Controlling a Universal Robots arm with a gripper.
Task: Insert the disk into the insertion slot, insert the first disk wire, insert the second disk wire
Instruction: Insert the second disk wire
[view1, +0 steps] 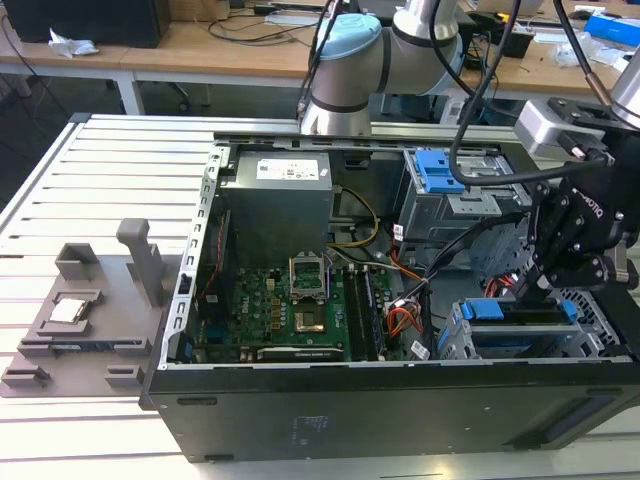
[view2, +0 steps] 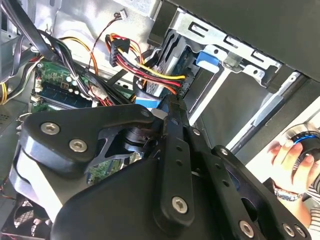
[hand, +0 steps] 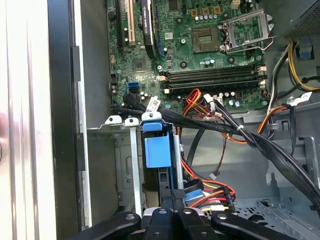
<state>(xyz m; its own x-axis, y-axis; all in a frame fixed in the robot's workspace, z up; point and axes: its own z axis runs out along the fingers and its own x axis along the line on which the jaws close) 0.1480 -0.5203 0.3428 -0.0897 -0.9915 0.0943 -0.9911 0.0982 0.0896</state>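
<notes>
The gripper hangs just above the disk; the jaws are shut. The disk seems stiff, fragile; hold its blue frame.

A green motherboard lies in the open computer case beside a grey fixture.

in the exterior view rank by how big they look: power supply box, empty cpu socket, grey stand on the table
1. grey stand, possibly nearer the camera
2. power supply box
3. empty cpu socket
</notes>
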